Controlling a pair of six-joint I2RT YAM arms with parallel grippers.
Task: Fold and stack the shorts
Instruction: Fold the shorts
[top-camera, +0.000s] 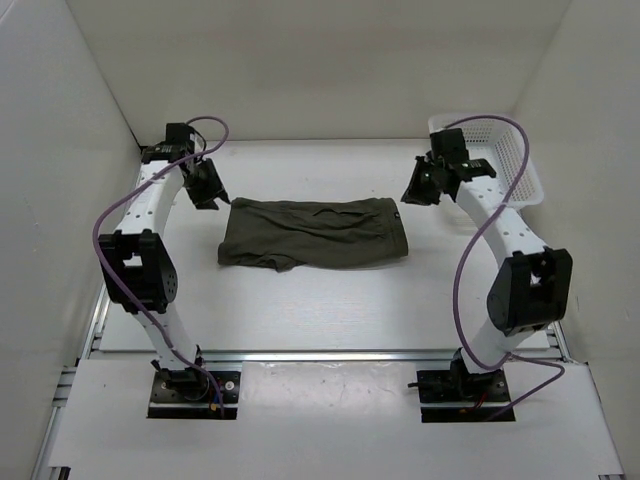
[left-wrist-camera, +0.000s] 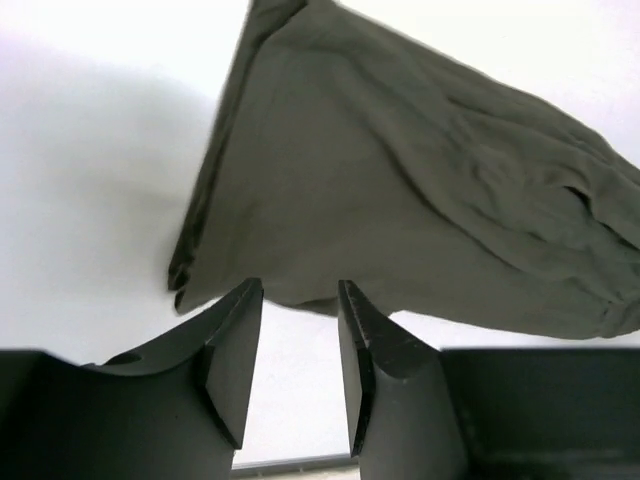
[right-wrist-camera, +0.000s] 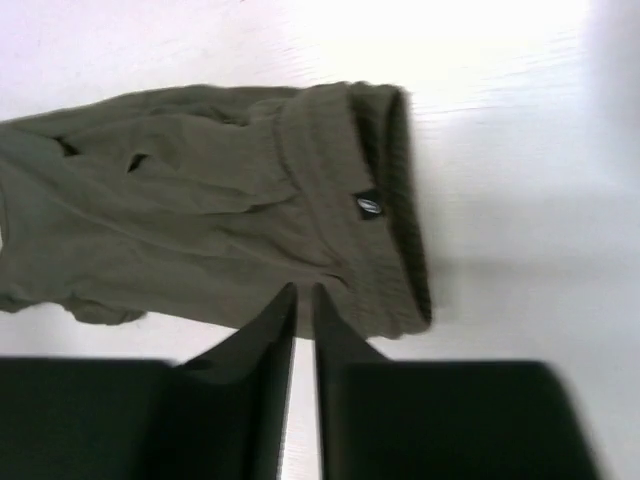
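The dark olive-green shorts (top-camera: 315, 233) lie folded flat in the middle of the white table, waistband to the right. My left gripper (top-camera: 207, 190) hangs just off their far left corner. In the left wrist view its jaws (left-wrist-camera: 300, 290) stand apart with only bare table between them, the shorts (left-wrist-camera: 400, 200) lying just beyond the tips. My right gripper (top-camera: 415, 192) hovers off the far right corner by the waistband. In the right wrist view its jaws (right-wrist-camera: 303, 290) leave only a thin slit with nothing in it, above the edge of the shorts (right-wrist-camera: 200, 240).
A white mesh basket (top-camera: 500, 150) stands at the back right, behind the right arm. White walls enclose the table on the left, back and right. An aluminium rail runs along the near edge by the arm bases.
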